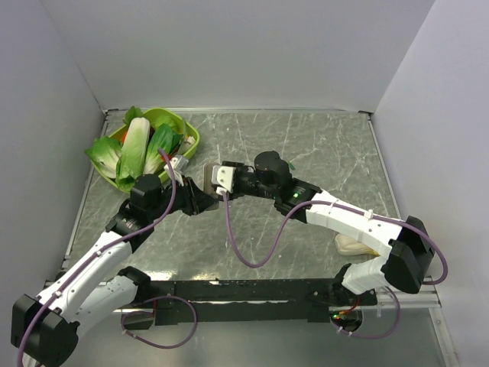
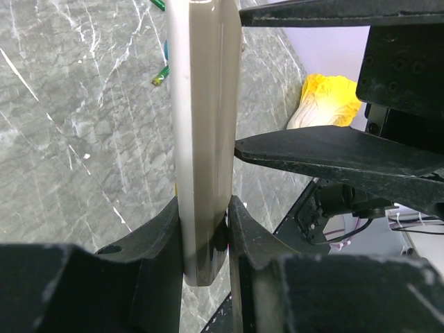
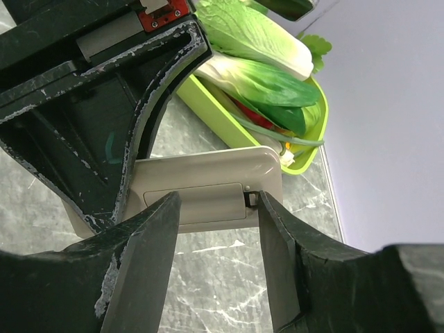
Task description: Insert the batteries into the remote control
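The remote control [image 2: 205, 139] stands on edge above the marble table, with my left gripper [image 2: 205, 236] shut on its lower end. In the right wrist view its grey-brown back [image 3: 208, 187] faces me with the battery cover closed. My right gripper [image 3: 218, 208] is open. Its fingers straddle the cover, and the right fingertip [image 3: 267, 222] sits at the cover's latch. From above, both grippers meet at the remote [image 1: 208, 182] left of the table's centre. Two small green batteries [image 2: 161, 75] lie on the table beyond the remote, one partly cut off by the frame's top edge.
A lime-green tray [image 1: 191, 138] of leafy vegetables stands at the back left, close behind the remote. A cream-white and yellow cabbage [image 1: 353, 245] lies at the front right beside the right arm. Grey walls enclose the table on three sides.
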Tool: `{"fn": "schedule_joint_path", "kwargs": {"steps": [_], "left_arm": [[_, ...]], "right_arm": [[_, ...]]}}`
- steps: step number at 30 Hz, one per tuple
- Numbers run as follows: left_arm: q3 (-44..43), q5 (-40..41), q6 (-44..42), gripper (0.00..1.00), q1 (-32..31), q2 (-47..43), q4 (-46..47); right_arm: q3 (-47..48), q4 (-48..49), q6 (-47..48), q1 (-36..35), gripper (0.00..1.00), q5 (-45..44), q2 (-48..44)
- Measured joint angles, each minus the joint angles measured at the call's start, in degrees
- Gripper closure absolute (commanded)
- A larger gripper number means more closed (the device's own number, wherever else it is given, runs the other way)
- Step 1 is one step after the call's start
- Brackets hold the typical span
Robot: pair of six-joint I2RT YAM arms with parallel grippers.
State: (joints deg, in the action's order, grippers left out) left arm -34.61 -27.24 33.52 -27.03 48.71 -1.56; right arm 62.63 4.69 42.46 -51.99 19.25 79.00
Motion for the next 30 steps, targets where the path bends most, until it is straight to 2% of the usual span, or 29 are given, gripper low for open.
{"fn": "schedule_joint_path", "kwargs": {"steps": [16,30], "left_arm": [[-0.02,-0.13,-0.31,0.98,0.11,1.03,-0.50],[-0.02,0.13,0.20,0.98,0.50,0.83,-3.72]], "right_arm": [[-0.11,-0.09,0.96,0.00,0.39,0.79,0.96],[-1.14,1.53,-1.16,0.59,0.46,3.43,2.97]]}}
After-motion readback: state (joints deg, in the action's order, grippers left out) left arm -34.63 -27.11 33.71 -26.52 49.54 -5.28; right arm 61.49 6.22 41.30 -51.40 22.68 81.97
